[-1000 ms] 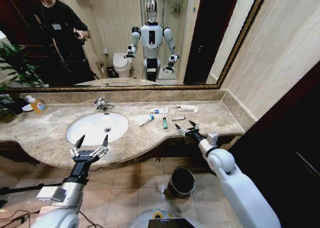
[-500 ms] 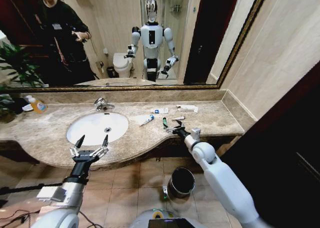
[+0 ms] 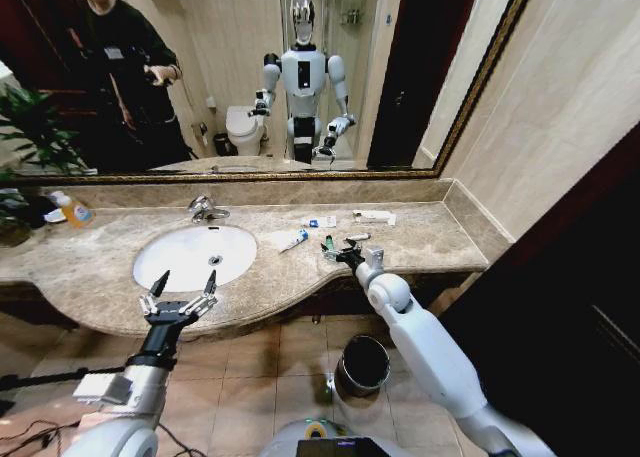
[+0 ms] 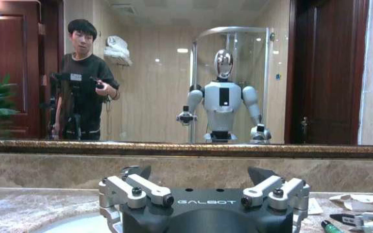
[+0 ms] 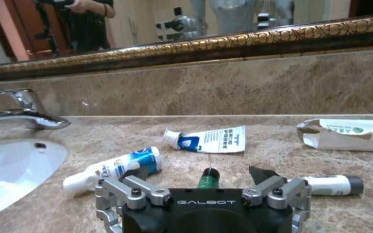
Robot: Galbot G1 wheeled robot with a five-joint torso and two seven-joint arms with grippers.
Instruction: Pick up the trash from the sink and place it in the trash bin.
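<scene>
Right gripper point(image 5: 201, 180) open, straddling green stick point(image 5: 207, 178) — its lower half hidden.

I see a glossy white sink point(image 3: 190, 254) set in polished beige marble point(image 3: 420, 239). Its tap point(image 5: 15, 110) is shiny chrome.

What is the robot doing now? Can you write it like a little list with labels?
Right hand: open, fingers either side of the green lighter-sized stick on the beige marble counter
Left hand: open, hovering at the near edge of the white oval sink
Other trash on counter: white tube with blue cap, white-blue packet, flat white packet
Small round dark trash bin: on the floor below
</scene>
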